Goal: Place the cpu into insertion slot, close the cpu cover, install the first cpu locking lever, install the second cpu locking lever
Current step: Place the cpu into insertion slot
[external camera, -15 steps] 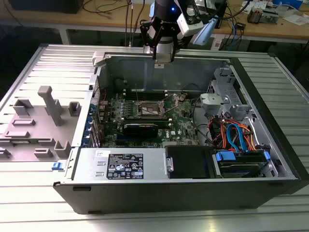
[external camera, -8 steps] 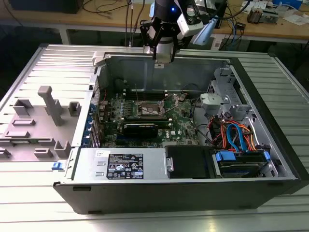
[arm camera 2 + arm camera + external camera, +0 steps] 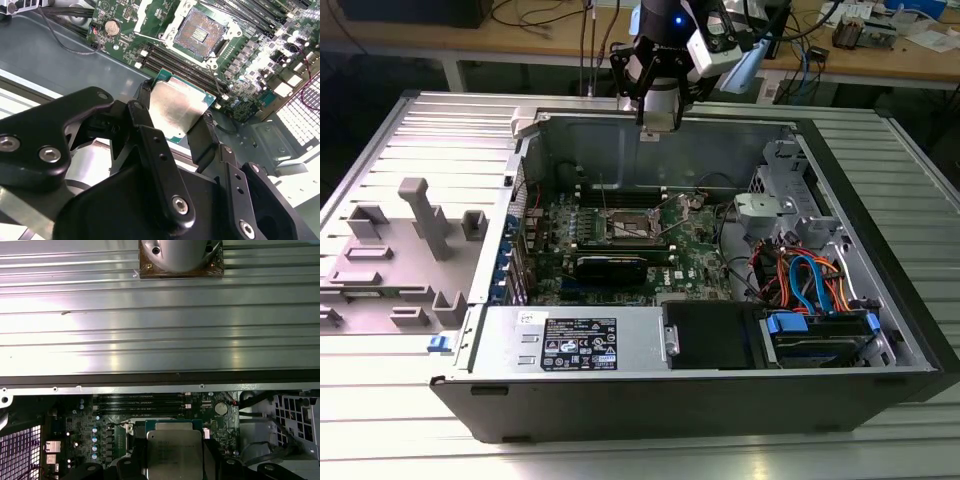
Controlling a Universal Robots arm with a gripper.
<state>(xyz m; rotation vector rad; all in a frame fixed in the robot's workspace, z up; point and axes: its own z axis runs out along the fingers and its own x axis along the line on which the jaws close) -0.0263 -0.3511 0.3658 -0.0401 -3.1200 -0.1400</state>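
The cpu has a dull, brushed silver metal top over a thin green board edge. The claw gripping it is matt black, perhaps plastic or coated metal, with bright steel screws. The motherboard is glossy green. The case wall is plain grey sheet metal, and the ribbed table is bare metal with a strong sheen.

1. Looks like a robot lab or workshop.
2. Right below the gripper: an open computer box, with its green board and bright wires all bare.
3. Under the box: a big ribbed metal table.
4. Behind the gripper: long wooden work benches with loose cables.
5. Off to the exterior view's left of the gripper: grey plastic holders on the table.
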